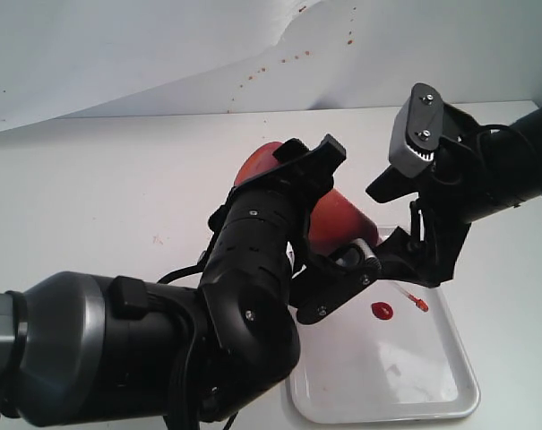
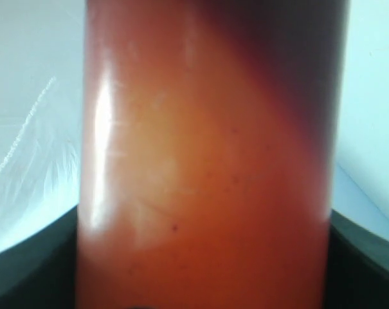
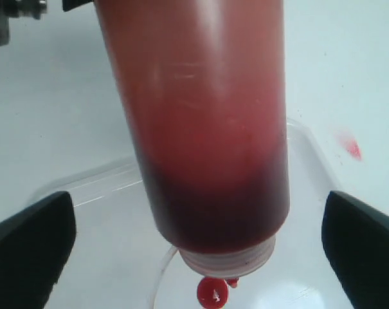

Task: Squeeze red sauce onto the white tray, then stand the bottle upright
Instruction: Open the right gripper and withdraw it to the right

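Left tool (image 1: 329, 228) pinches the bottle (image 3: 200, 129), long axis tilted nozzle-down over the white tray (image 1: 432, 394) and its red sauce (image 1: 381, 311) blob, while right tool (image 3: 197, 248) sits spread, flanking the neck without touching.

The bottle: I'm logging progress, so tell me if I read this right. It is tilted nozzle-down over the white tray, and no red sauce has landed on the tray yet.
Not quite. The bottle is tilted nozzle-down over the white tray, but red sauce has landed: the exterior view shows a round blob on the tray.
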